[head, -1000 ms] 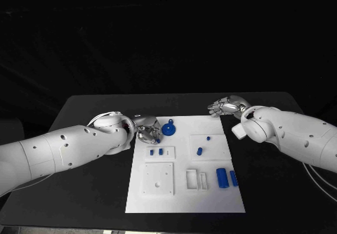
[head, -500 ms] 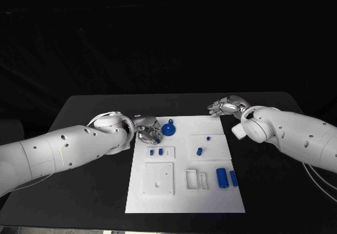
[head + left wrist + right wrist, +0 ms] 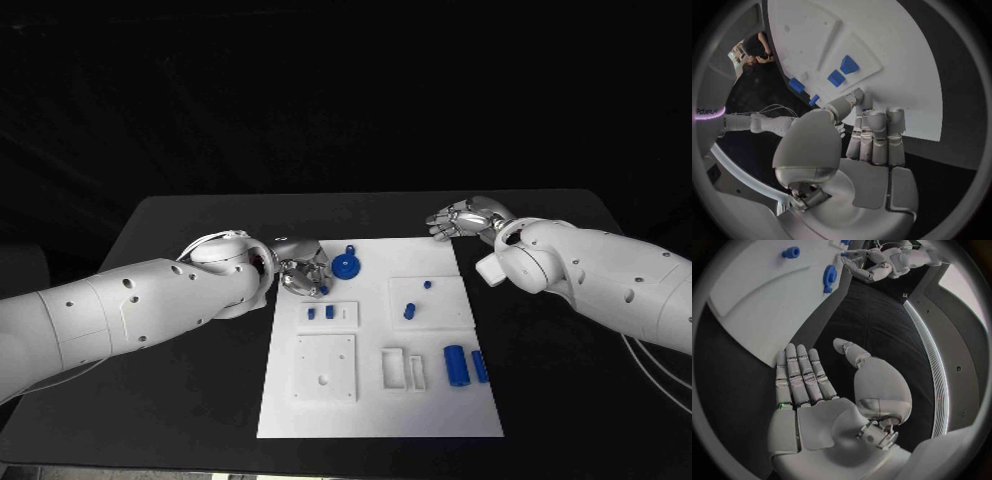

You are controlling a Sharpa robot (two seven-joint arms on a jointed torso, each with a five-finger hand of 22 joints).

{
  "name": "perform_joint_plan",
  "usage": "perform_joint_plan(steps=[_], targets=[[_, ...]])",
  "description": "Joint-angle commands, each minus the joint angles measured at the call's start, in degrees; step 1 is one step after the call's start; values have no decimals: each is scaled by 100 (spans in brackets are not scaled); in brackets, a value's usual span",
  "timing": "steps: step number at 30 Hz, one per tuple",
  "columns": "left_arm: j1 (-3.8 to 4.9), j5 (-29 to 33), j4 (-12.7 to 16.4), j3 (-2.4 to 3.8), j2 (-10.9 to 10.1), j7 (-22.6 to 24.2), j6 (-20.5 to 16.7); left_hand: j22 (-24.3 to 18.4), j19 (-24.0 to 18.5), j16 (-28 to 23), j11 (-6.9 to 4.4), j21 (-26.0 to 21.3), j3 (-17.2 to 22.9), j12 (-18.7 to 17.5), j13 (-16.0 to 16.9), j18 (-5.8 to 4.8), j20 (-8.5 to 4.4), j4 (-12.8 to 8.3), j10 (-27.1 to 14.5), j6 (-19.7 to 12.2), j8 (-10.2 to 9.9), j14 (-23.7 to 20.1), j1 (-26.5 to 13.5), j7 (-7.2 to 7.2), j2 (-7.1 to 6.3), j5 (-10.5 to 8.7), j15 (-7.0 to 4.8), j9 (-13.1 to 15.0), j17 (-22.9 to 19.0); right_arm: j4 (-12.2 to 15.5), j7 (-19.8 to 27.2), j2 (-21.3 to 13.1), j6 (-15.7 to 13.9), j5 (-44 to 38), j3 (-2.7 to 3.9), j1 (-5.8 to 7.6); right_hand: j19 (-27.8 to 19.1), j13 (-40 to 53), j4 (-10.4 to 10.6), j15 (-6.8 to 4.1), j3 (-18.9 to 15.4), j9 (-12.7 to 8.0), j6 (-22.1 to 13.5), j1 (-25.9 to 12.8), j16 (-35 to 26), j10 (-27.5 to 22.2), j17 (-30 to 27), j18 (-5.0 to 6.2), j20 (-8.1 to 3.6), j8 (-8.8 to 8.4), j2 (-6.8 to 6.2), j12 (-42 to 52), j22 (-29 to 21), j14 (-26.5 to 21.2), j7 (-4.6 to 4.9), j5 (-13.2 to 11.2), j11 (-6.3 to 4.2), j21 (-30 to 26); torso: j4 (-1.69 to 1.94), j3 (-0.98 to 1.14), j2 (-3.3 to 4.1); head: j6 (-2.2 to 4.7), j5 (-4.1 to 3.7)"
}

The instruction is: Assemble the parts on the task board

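Spreading wide under everything, the black desk [image 3: 188,380] sits in a dark room, bare dark margin running round the white task board [image 3: 378,410] at its middle. The left hand [image 3: 300,272] hovers at the board's far-left corner, fingertips closed on a small blue peg. The right hand [image 3: 462,218] hangs beyond the far-right corner, fingers side by side, nothing in it. Blue parts [image 3: 459,364] lie along the board; a round one [image 3: 346,265] sits just beside the left hand. No writing is readable on the board.
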Motion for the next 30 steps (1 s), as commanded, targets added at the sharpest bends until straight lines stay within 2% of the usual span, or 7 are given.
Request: perform_joint_plan(steps=[1,7,16,24,26,29,30], targets=[[-24,93,-3,-20,-12,-79,63,80,6,-6,47,23,-34,-35,15,174,-231,75,4,-192,-90,-26,-95,32,-164,-30,1,-53,-11,6,47,1,85,1,2,-2,-5,-4,-3,3,-25,-5,-48,-39,34,11,-7,110,36,35,0,-26,7,-41,128,37,15,-39,-1,1,1,-9,2],[-24,93,-13,-20,-16,-125,7,65,12,-28,43,8,-65,-73,45,184,-234,144,20,-616,-294,-16,-132,20,-298,-42,-2,-197,-26,3,34,4,105,1,2,-2,-4,-4,-3,3,-26,-6,-48,-40,35,11,-8,110,36,36,0,-26,7,-41,128,37,14,-40,0,-2,1,-13,-19],[-24,179,-46,-19,-51,-150,-13,51,17,-50,41,-14,-63,-121,76,185,-233,159,25,-917,-390,-8,-70,-23,-349,0,-5,-302,-40,-2,32,-2,104,1,2,-3,-6,-4,-5,4,-28,-7,-48,-40,34,11,-9,110,36,37,-3,-27,8,-44,128,36,14,-42,-2,0,0,-18,-14],[-24,247,-163,-16,-85,-181,-50,48,21,-61,44,-21,-69,-142,86,185,-233,161,18,-1003,-405,-10,-53,-30,-369,4,-2,-328,-45,8,51,-28,79,-11,2,-5,-8,-4,-13,4,-25,-8,-48,-30,35,11,-12,111,35,38,0,-27,10,-47,127,37,13,-46,-4,-2,1,-5,-29],[-24,317,-243,-14,-101,-192,-112,46,17,-70,51,-27,-58,-157,89,184,-231,171,7,-986,-380,-18,-44,23,-353,28,3,-328,-49,41,93,-58,55,-63,2,-5,-5,-3,-59,2,-12,-10,-46,18,41,17,-14,116,33,43,6,-24,15,-43,124,31,10,-49,0,0,-2,26,-61],[-22,776,-402,-13,-130,-92,-261,46,-5,-85,97,-41,-23,-175,98,185,-206,161,-1,-776,-227,-35,1,131,-315,80,47,-285,-54,86,146,-87,-8,-329,2,-5,35,3,-235,-9,28,-9,-20,200,78,56,-10,132,34,70,24,-3,33,-5,113,-77,-5,-42,1,5,-1,60,-94],[-20,1263,-513,-12,-139,105,-549,38,-60,-141,114,-80,-9,-209,93,174,-180,158,-50,-697,-154,-105,-1,137,-306,87,67,-268,-80,112,157,-105,-11,-569,2,-5,82,11,-356,-26,79,-5,9,340,111,104,0,147,37,92,22,25,43,39,101,-249,-24,-27,-2,6,-1,88,-113]])
